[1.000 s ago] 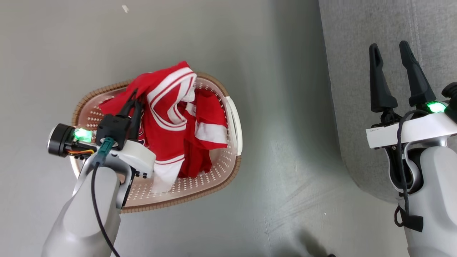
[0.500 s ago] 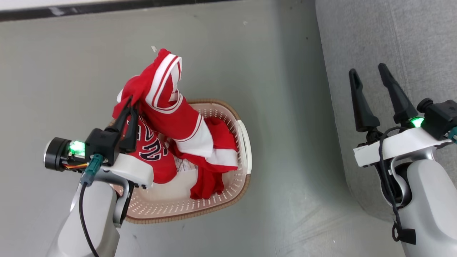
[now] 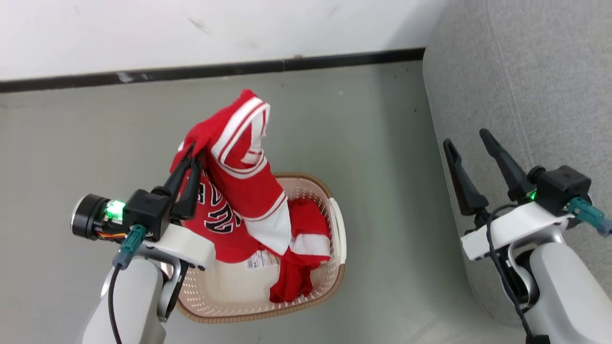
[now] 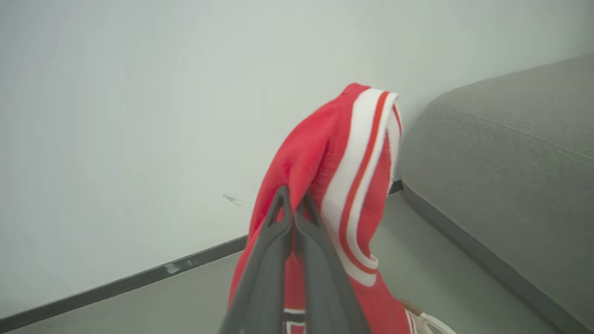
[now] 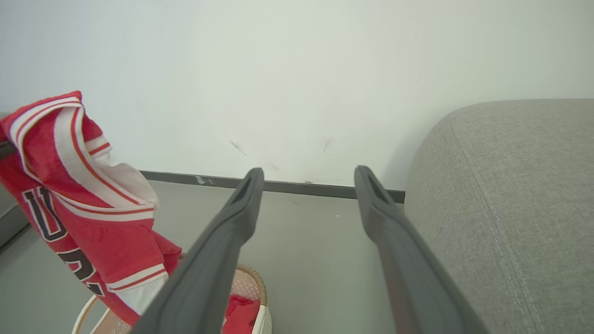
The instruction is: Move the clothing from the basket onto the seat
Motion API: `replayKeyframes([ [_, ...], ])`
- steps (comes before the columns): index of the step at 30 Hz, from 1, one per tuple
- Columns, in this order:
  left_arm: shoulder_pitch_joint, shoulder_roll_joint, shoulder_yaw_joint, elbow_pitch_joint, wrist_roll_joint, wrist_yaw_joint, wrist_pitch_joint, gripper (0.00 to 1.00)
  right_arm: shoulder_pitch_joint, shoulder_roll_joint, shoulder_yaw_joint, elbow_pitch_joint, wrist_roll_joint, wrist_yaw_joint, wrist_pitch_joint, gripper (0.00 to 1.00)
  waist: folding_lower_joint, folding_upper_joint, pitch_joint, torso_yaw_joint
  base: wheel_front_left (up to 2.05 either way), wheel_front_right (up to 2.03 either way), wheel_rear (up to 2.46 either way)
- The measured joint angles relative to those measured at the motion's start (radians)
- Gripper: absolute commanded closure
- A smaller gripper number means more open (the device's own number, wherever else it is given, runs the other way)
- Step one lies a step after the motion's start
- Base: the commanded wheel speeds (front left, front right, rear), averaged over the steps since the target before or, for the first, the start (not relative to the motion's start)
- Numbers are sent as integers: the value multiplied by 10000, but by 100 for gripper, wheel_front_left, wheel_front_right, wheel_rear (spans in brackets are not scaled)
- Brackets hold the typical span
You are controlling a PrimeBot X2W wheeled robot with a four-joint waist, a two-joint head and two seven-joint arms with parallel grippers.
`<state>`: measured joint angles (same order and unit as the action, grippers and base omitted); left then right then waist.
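Holding the clothing (image 3: 239, 191) above the basket (image 3: 224, 298), left jaws clenched on it, right jaws released, empty: the lift-out step. Next, carry it right over the seat (image 3: 526, 71) and let go.

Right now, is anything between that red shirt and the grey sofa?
Nothing visible does. The jersey hangs from the left claw above the basket; only bare floor separates it from the seat. The open right claw hovers at the seat's edge.
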<state>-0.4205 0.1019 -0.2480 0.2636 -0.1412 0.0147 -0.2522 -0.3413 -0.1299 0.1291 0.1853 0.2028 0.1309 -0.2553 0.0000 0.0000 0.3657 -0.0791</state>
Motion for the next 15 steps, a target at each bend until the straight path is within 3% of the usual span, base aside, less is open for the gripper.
replayKeyframes([
  [7,230,-132,-96,-251,-600,-418,0,100,325,-395,732,270,79,0,2,0,0,0,-842,141,0,0,0],
  [15,229,-123,-546,-531,-589,-790,161,100,572,-934,2602,686,263,2,2,0,0,0,-1866,289,0,0,0],
])
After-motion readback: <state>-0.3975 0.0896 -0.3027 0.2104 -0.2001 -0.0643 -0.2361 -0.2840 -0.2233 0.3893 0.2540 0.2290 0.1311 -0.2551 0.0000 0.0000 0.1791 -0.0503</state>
